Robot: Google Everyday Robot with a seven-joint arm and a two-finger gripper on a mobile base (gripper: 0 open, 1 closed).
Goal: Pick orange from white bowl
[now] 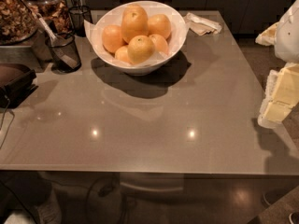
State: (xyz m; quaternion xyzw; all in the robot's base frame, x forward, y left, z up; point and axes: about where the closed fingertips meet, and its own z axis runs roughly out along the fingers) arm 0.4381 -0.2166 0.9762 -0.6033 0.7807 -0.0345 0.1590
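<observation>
The orange (134, 22), the largest fruit, deep orange-yellow and slightly oval, sits on top of the pile in the white bowl (140, 69). The bowl is lined with crinkled white paper and stands at the far middle of the grey table (163, 125). A paler yellow round fruit (140, 49) lies in front of the orange, with smaller oranges (113, 38) around it. My gripper (279, 99), cream and white, is at the right edge of the view, beside the table's right side and far from the bowl. It holds nothing that I can see.
A dark mesh cup (64, 52) with a utensil stands left of the bowl, with another mesh cup (80, 17) behind it. Snack jars (18, 13) and a dark object (16, 80) are at the left. Crumpled paper (202, 24) lies right of the bowl.
</observation>
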